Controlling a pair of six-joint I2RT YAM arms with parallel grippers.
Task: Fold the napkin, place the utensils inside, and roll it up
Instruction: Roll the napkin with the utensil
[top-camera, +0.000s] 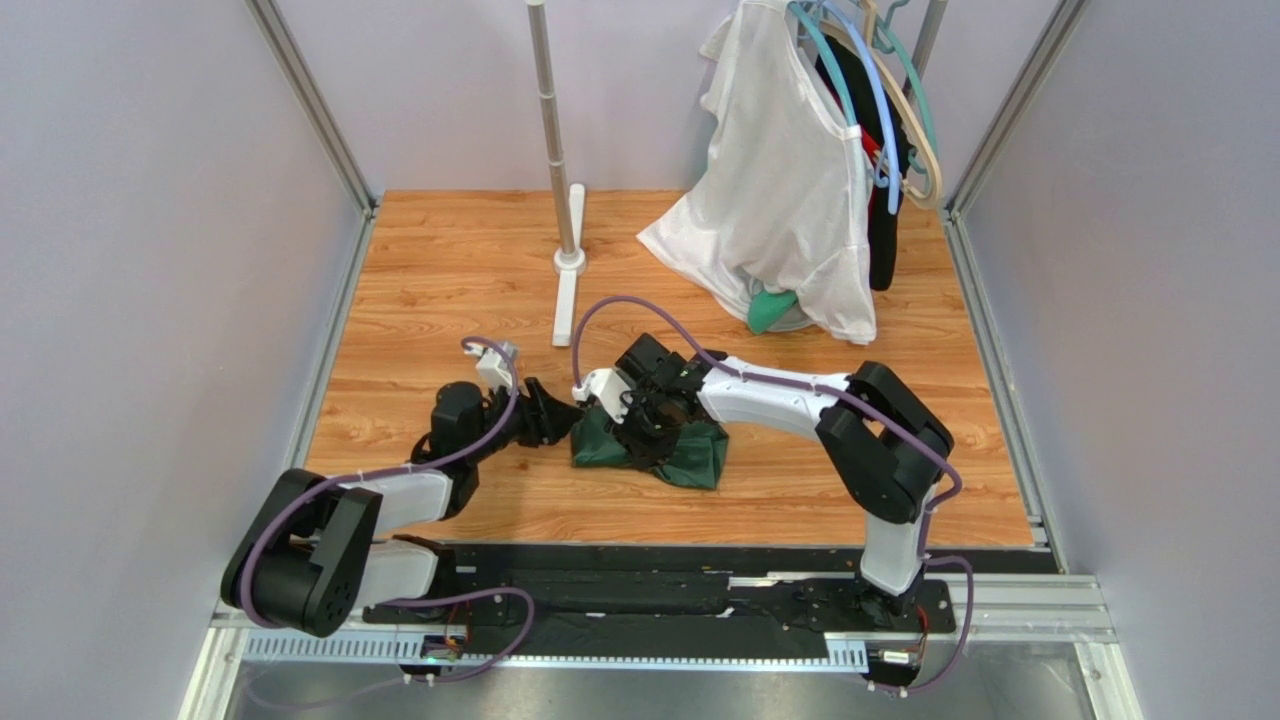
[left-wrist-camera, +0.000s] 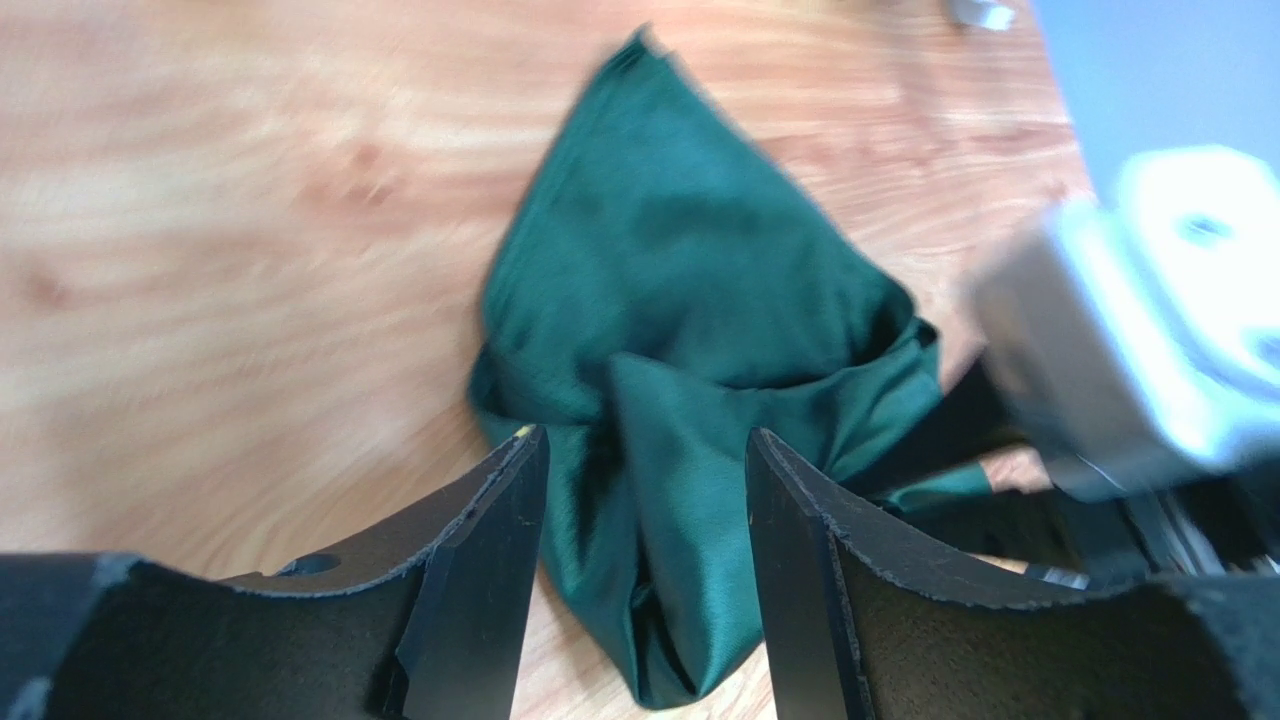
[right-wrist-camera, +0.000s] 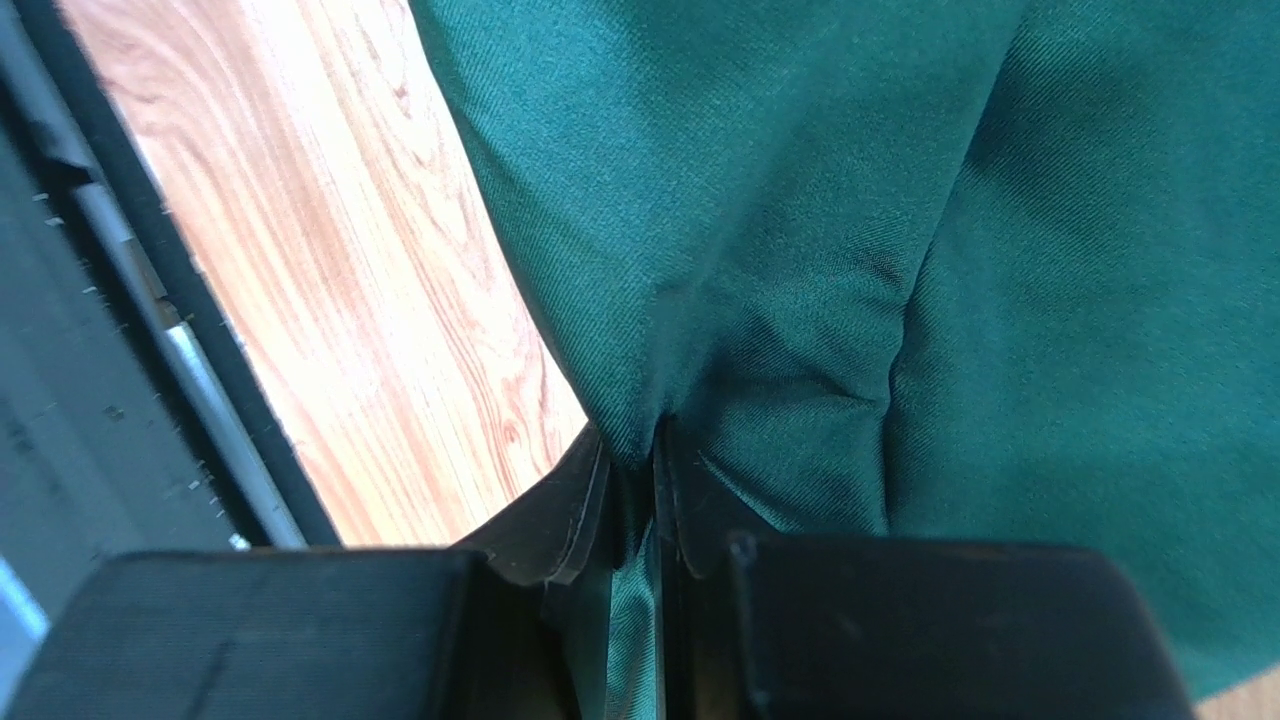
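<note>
Green napkin (top-camera: 657, 449) is bunched; right gripper (right-wrist-camera: 649, 468) clamps one fold, left gripper (left-wrist-camera: 643, 444) stands part open above and left of it. Uneven pulling may tangle it.

One napkin (top-camera: 661, 450) at mid-frame in the top view. Two arms: left arm (top-camera: 376, 503) lower left, right arm (top-camera: 781, 398) lower right. Two grippers: left gripper (left-wrist-camera: 639, 450), right gripper (right-wrist-camera: 631, 450). One pole (top-camera: 553, 135) at top centre. Upper right: one white garment (top-camera: 781, 195), one green garment (top-camera: 771, 311), and at least three hangers (top-camera: 887, 105), exact number unclear.
</note>
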